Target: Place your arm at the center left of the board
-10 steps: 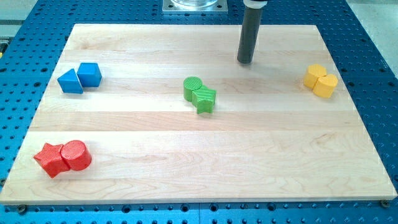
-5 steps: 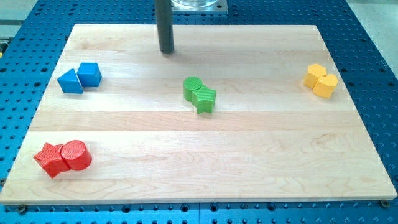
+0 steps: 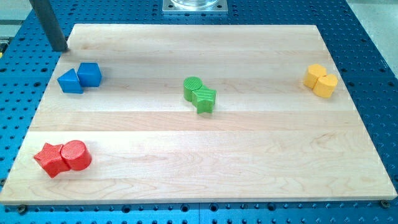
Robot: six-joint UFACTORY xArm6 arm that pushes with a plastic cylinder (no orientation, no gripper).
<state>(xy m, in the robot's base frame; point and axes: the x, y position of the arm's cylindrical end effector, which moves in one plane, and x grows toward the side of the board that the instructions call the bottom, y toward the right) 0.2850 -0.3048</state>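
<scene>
My tip (image 3: 60,49) is at the view's top left, just off the wooden board's (image 3: 199,155) left edge, over the blue perforated table. It is above and left of the blue triangle (image 3: 69,81) and the blue cube (image 3: 90,74), which touch each other, and it touches neither. A green cylinder (image 3: 193,88) and a green star (image 3: 204,99) sit together near the board's middle. A red star (image 3: 50,159) and a red cylinder (image 3: 76,155) sit at the bottom left. Two yellow blocks (image 3: 320,80) sit at the right.
The blue perforated table (image 3: 25,62) surrounds the board. A metal mount plate (image 3: 194,6) shows at the view's top centre.
My tip has swept left along the board's top, from right of centre to just past the top left corner. No block has moved.
</scene>
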